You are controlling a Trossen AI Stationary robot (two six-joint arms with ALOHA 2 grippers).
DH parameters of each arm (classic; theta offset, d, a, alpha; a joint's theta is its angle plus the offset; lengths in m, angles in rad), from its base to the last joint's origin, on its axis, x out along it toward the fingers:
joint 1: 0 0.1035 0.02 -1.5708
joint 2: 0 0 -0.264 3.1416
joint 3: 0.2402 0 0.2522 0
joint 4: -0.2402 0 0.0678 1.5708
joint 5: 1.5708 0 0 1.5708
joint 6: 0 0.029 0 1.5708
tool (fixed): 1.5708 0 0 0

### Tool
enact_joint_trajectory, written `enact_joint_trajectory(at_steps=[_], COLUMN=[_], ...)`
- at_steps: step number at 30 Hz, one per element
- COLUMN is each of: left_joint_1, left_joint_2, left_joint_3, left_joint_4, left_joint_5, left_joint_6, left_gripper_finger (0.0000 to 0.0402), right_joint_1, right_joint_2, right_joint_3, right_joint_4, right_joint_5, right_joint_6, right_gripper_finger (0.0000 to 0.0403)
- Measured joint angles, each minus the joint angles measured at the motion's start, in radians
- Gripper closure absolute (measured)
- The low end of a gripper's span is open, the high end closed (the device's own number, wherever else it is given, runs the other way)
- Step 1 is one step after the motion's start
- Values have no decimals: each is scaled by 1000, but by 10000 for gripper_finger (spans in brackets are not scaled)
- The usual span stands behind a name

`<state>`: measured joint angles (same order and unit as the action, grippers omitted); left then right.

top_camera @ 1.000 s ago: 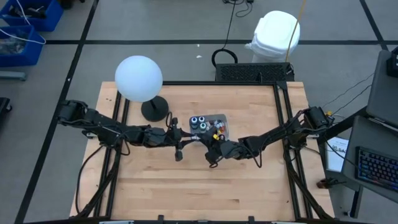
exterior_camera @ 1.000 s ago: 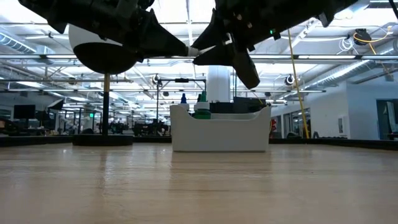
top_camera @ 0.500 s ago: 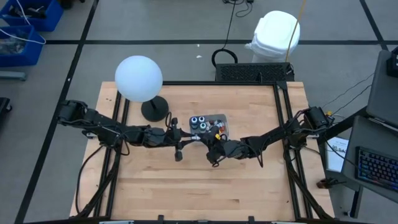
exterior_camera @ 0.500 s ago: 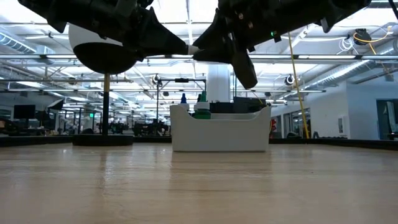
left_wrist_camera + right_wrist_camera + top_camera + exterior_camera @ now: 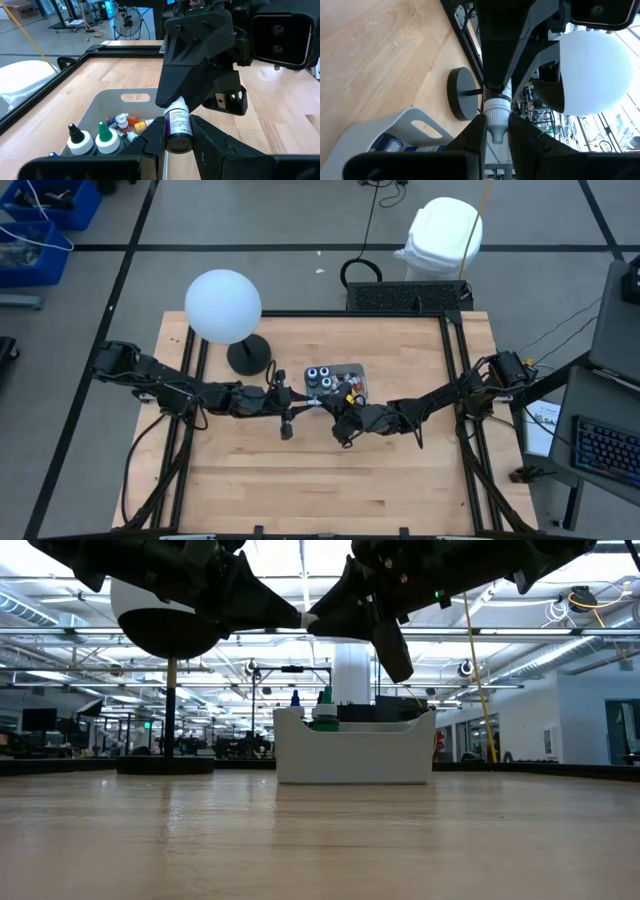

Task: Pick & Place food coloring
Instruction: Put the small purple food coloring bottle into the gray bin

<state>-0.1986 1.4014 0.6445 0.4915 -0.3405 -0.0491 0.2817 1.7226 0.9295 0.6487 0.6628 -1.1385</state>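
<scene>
Above the table beside the white plastic tray [image 5: 107,102], the left gripper [image 5: 177,137] clamps a small purple white-capped bottle [image 5: 178,125]; the right gripper [image 5: 495,132] pinches its cap: release left only once that's firm

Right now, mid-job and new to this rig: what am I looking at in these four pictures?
Two dark robot arms work over a wooden table. One camera looks straight down, one sits level at table height, and one rides each wrist. On the table stand a pale tray of small food coloring bottles and a white globe lamp. Above the table the arms meet: the left gripper grips a purple-labelled bottle by its body, and the right gripper pinches its white cap.
</scene>
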Motion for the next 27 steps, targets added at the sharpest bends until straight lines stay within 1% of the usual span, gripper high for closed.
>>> enact_joint_trajectory(at_steps=[3, 5, 13, 17, 19, 22, 25, 27], left_joint_1=[0, 0, -19, -40, -60, -93, -126, -148], left_joint_2=[0, 0, 1, 1, 1, -8, -35, -59], left_joint_3=[0, 0, 0, 0, 0, 1, 1, 2], left_joint_4=[-2, 2, 1, 0, -1, -20, -61, -106], left_joint_5=[0, 3, -4, -4, -4, -3, -7, -29], left_joint_6=[4, 14, 58, 99, 119, 163, 181, 179], left_gripper_finger=[304, 282, 156, 101, 79, 59, 52, 51], right_joint_1=[0, 0, 2, 2, 2, 2, 2, 2], right_joint_2=[0, 1, 1, 1, 1, 1, 1, 1], right_joint_3=[0, 1, 1, 2, 2, 2, 2, 2], right_joint_4=[1, 4, -4, -40, -75, -150, -244, -304], right_joint_5=[-1, -10, 3, 20, 64, 170, 291, 367], right_joint_6=[0, -1, 0, 0, -11, -60, -118, -174], right_gripper_finger=[351, 351, 352, 352, 352, 353, 353, 353])
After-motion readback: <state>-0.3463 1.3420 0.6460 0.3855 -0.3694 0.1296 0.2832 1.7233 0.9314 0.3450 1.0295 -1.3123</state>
